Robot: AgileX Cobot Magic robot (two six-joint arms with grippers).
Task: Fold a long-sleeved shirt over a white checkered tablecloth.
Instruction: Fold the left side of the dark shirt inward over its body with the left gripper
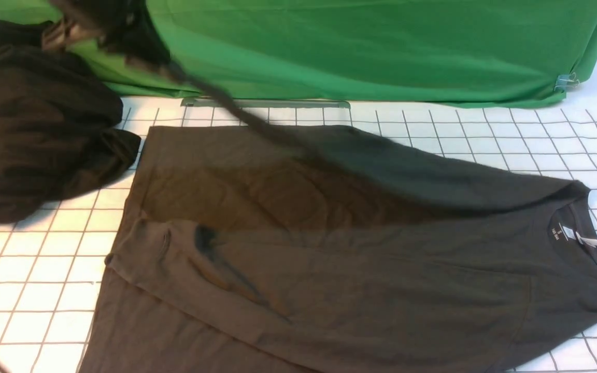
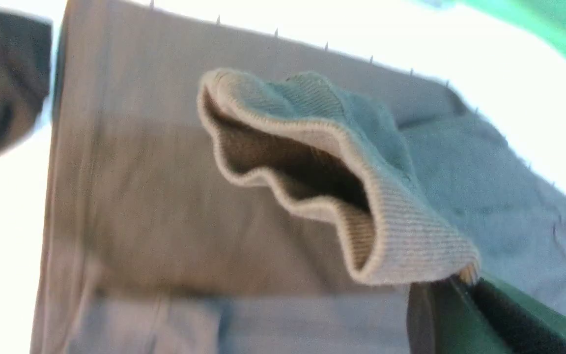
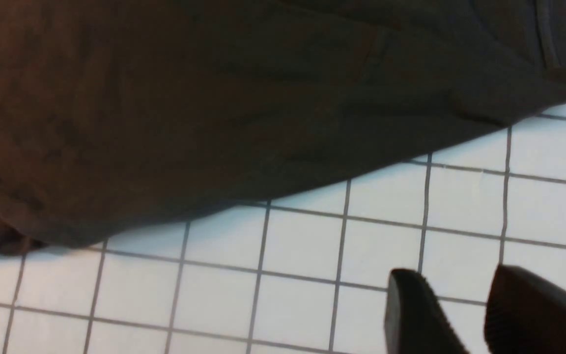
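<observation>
The long-sleeved shirt (image 1: 329, 248) lies spread on the white checkered tablecloth (image 1: 29, 269), its white neck label (image 1: 568, 233) at the right. One sleeve (image 1: 236, 111) is drawn up taut from the shirt's back edge toward the far left. There my left gripper (image 1: 78, 26) shows only as a dark blur. In the left wrist view my left gripper (image 2: 462, 282) is shut on the ribbed cuff (image 2: 386, 221) above the shirt (image 2: 140, 196). My right gripper (image 3: 452, 285) hangs open over bare tablecloth (image 3: 302, 246), apart from the shirt's edge (image 3: 214, 98). It is out of the front view.
A blacker heap of cloth (image 1: 34, 129) sits at the left, close to the shirt's far left corner. A plain green cloth (image 1: 355, 46) runs along the back, held by a clip (image 1: 565, 82) at its right end.
</observation>
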